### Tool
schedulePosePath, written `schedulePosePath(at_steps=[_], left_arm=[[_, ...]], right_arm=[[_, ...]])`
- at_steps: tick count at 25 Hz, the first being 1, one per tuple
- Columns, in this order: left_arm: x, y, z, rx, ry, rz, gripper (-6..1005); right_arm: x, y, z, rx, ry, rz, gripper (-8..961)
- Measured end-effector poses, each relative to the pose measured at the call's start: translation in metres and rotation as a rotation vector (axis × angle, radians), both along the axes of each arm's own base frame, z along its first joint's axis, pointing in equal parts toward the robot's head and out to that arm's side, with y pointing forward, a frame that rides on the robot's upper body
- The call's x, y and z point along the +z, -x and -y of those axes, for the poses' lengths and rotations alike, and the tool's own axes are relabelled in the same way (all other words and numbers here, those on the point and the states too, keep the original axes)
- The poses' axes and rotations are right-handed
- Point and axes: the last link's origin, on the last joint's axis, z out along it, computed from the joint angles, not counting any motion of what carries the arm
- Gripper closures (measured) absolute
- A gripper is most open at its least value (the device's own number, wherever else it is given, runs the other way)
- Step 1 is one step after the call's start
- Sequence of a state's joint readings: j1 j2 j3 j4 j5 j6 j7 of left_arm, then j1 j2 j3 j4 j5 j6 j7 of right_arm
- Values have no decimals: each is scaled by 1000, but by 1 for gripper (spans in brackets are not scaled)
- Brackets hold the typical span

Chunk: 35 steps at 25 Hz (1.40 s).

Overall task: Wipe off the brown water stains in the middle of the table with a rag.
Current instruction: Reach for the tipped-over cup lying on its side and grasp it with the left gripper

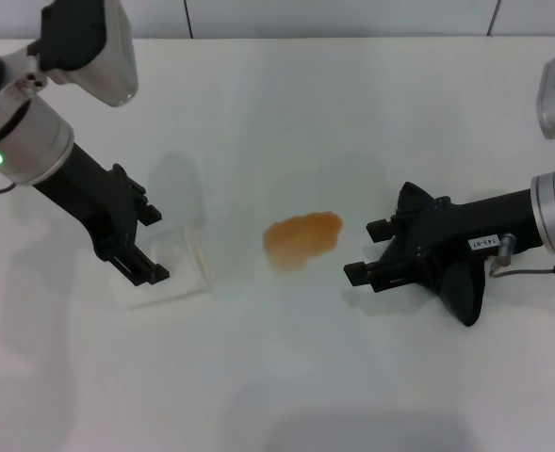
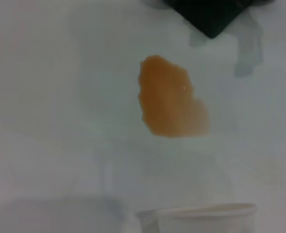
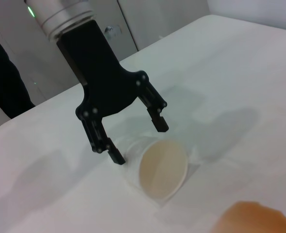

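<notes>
I see the brown water stains point(image 1: 301, 240) lying alone mid-tabletop point(image 1: 286, 122), with open surface on every side. On my left a tipped white cup point(image 1: 169, 268) lies between the left gripper's point(image 1: 143, 247) spread jaws. The right gripper point(image 1: 369, 252) hovers near the stain's other side, jaws apart.

The table point(image 1: 286, 377) is a plain white, smooth top. Near its middle lies an orange-brown puddle point(image 1: 301, 238) with lobed edges, thin enough for the white to show through. Well to the left of it a white cup point(image 1: 169, 266) lies tipped on its side (tan inside, mouth facing the puddle), resting directly on the surface.
</notes>
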<state>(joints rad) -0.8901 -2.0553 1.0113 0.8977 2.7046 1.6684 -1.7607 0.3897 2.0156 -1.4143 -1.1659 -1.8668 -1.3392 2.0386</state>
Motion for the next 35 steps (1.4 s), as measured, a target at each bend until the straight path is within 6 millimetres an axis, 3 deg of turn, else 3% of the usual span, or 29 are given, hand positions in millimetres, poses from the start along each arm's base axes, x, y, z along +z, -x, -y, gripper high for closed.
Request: schedulePosePath(at_steps=[35], left_arm=[[-23, 4, -2, -26, 2, -13, 224]], right_arm=[[0, 1, -1, 1, 1, -2, 163]])
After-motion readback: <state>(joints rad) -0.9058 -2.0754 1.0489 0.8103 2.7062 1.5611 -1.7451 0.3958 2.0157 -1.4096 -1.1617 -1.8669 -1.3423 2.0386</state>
